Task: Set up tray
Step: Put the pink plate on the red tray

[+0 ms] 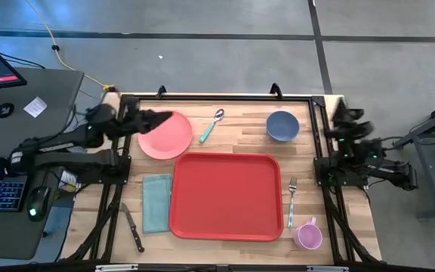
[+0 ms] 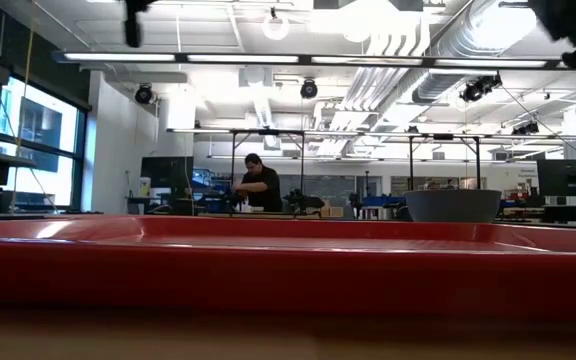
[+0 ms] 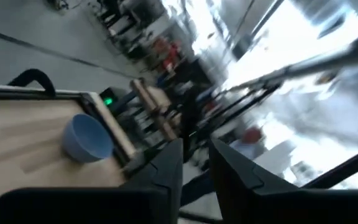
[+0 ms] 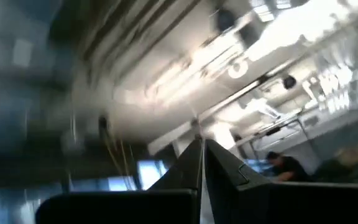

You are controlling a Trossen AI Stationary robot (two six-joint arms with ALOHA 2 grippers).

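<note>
left pincer (image 1: pixel 165 119) over pink plate (image 1: pixel 166 137)

both arms are dark, nearly black, built of blocky jointed segments on black frame mounts at the table's sides. small green lights glow on the left arm and on the right arm's base. each wrist view shows two dark, matte, wedge-shaped fingers (image 3: pixel 229 177) tapering forward from a broad dark housing.

wooden table (image 1: pixel 240 140), tray (image 1: pixel 226 195), plate (image 1: pixel 166 137), bowl (image 1: pixel 282 126)
</note>
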